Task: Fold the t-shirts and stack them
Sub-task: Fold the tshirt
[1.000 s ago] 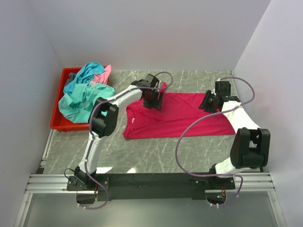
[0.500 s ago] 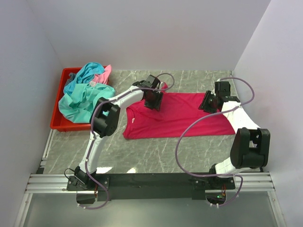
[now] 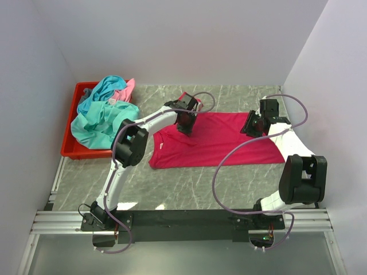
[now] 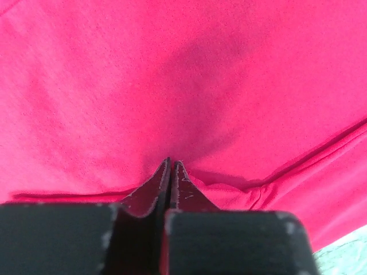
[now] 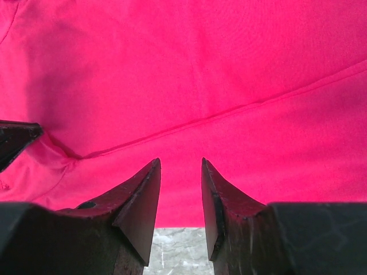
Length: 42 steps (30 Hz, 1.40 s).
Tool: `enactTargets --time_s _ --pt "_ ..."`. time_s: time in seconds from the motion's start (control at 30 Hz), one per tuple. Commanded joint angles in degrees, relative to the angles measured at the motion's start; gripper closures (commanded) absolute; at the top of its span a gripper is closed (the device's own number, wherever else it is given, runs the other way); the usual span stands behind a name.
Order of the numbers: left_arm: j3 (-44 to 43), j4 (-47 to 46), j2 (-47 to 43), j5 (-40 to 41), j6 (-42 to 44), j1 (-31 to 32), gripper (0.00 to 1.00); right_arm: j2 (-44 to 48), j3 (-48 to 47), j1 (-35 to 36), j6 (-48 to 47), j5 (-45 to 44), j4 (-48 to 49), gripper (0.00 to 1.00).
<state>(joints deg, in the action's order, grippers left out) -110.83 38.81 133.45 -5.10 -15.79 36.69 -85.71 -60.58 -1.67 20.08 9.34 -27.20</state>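
Top external view. The magenta-red t-shirt (image 3: 223,140) lies spread flat on the table (image 3: 172,189), collar end towards the left, hem towards the right. The left gripper (image 3: 184,123) is down on the shirt's far shoulder area, beside the sleeve. The right gripper (image 3: 252,125) stands over the far edge of the shirt near the hem end. From this view the jaw setting of either gripper cannot be read. At the far left, a red bin (image 3: 69,146) holds the teal t-shirts (image 3: 100,123) and a light pink t-shirt (image 3: 123,91), heaped and unfolded, with teal cloth hanging over the bin's right wall.

Left wrist view. The left gripper (image 4: 171,164) has its fingers (image 4: 143,197) pressed together with only a hairline seam between them. The magenta-red t-shirt (image 4: 229,86) fills the view. The cloth puckers at the fingertips, with creases running outward to both sides: a pinch on the fabric.

Right wrist view. The right gripper (image 5: 180,166) has its fingers (image 5: 140,200) parted, with a clear gap and nothing between them. The magenta-red t-shirt (image 5: 200,69) lies beyond the tips, and a strip of bare table (image 5: 178,252) shows in the gap. Whether the tips touch the cloth cannot be told.
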Motion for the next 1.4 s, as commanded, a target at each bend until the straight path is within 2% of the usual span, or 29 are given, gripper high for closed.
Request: enactTargets --time_s 0.0,0.27,0.5,0.67,0.77,0.8,0.83,0.87,0.93,1.2,1.37 --pt "-1.59 -1.36 -0.64 0.89 0.76 0.31 1.0 2.04 0.55 0.44 -0.39 -0.03 1.19 0.59" --pt "-2.64 -4.61 -2.66 -0.87 2.25 1.28 1.0 2.3 0.72 0.44 -0.74 -0.2 0.75 0.59" --pt "0.0 -10.59 -5.13 -6.67 3.31 1.37 1.0 2.13 0.46 0.53 -1.0 -0.38 -0.04 0.59" --pt "-1.76 -8.58 -3.11 -3.79 2.96 1.37 1.0 2.13 0.46 0.44 -1.09 -0.47 -0.31 0.59" --pt "-2.9 -7.78 -2.58 0.07 2.09 1.37 0.9 1.86 0.46 0.44 -1.18 -0.47 -0.48 0.59" --pt "-2.47 -8.3 -2.84 0.88 1.73 1.37 0.73 1.78 0.46 0.44 -1.18 -0.38 -0.57 0.59" --pt "-2.03 -8.83 -3.1 1.32 1.56 1.37 0.63 1.6 0.46 0.44 -1.18 -0.38 -0.49 0.59" --pt "-0.98 -9.53 -4.06 1.41 1.29 1.37 0.36 1.6 0.55 0.44 -1.18 -0.29 -0.57 0.59" --pt "-0.1 -11.64 -5.03 0.89 1.03 1.37 0.01 1.25 0.46 0.53 -1.18 -0.2 -0.57 0.59" --pt "5.43 -16.74 -11.53 2.46 -2.66 1.19 0.01 0.63 0.28 0.53 -1.35 -0.55 -0.31 0.59" --pt "11.5 -15.7 -17.24 10.45 -5.82 0.93 0.01 -0.16 0.2 -2.19 -1.09 -2.05 -0.13 0.59"
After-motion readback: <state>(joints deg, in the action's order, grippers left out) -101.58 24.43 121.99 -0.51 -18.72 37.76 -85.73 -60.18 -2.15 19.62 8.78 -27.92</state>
